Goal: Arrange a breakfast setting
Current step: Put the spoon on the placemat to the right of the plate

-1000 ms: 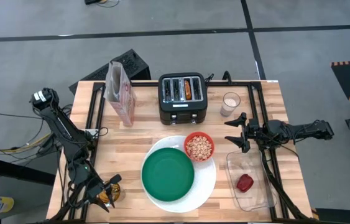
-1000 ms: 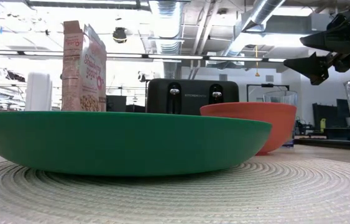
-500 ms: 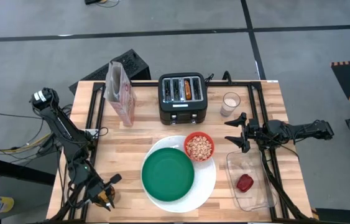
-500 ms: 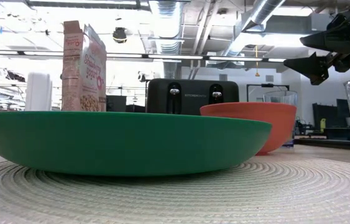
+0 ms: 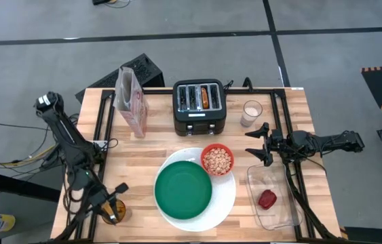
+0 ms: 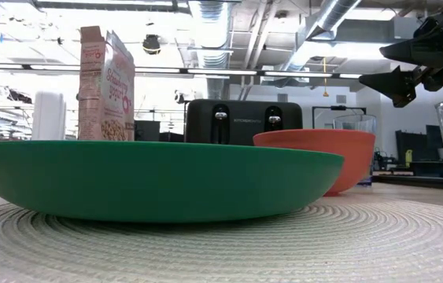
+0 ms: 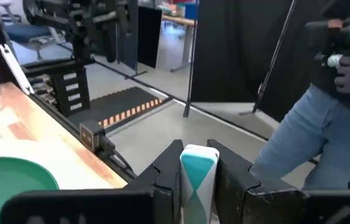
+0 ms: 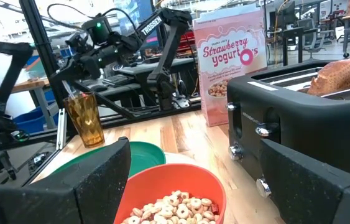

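Observation:
My left gripper [image 5: 112, 202] is at the table's near left corner, over an amber glass [image 5: 114, 213], and is shut on the teal-handled spoon [image 7: 198, 169]. My right gripper [image 5: 262, 143] hovers open and empty to the right of the red bowl [image 5: 217, 160], which holds cereal. The bowl sits on the large white placemat [image 5: 226, 196], beside the green plate [image 5: 183, 190]. The toasted bagel [image 5: 205, 96] stands in a slot of the black toaster [image 5: 200, 107]. The red food piece [image 5: 266, 198] lies in the clear tray [image 5: 279, 213]. My left gripper pinches the spoon's teal handle [image 7: 198, 163] between its two fingers [image 7: 166, 182]. The handle's end sticks out past the fingertips. The fingers hide the rest of the spoon. In the right wrist view a thin shaft [image 8: 69, 93] runs from the gripper down into the amber glass [image 8: 87, 118].
A pink cereal box [image 5: 129, 102] stands at the far left and a glass of milk [image 5: 251, 112] to the right of the toaster. A person in jeans [image 7: 324, 137] stands beyond the table's near edge. Bare wood lies left of the placemat.
My left gripper has shifted a little toward the table's left edge over the amber glass, still shut on the spoon. My right arm has kept still.

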Robot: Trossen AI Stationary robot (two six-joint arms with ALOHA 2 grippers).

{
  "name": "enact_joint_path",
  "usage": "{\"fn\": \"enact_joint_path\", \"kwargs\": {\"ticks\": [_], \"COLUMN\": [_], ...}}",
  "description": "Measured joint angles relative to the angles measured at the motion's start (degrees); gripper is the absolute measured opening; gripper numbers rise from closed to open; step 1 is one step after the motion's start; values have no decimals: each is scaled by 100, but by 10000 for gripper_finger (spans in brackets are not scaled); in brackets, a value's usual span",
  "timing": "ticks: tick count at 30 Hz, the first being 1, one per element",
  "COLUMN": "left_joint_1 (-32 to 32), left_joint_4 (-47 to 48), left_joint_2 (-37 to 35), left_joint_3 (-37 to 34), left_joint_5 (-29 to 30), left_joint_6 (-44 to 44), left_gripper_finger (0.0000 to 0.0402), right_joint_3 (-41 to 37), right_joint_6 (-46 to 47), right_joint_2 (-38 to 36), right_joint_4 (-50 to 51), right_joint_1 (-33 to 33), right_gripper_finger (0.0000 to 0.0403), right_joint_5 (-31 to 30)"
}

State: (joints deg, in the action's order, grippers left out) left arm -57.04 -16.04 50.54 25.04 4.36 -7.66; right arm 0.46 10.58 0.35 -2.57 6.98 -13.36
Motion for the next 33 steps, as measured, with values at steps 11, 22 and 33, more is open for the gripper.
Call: {"fn": "enact_joint_path", "kwargs": {"ticks": [11, 22, 33], "left_joint_1": [0, 2, 2], "left_joint_4": [1884, 2859, 2359], "left_joint_2": [-930, -920, -918], "left_joint_3": [1015, 2225, 2470], "left_joint_5": [298, 555, 901], "left_joint_6": [294, 400, 1548], "left_gripper_finger": [47, 46, 46], "right_joint_3": [-1, -1, 0], "right_joint_6": [0, 0, -1], "right_joint_2": [1, 0, 0], "right_joint_4": [0, 0, 0], "right_joint_1": [-2, -1, 0], "right_gripper_finger": [371, 371, 371], "right_joint_5": [1, 0, 0]}}
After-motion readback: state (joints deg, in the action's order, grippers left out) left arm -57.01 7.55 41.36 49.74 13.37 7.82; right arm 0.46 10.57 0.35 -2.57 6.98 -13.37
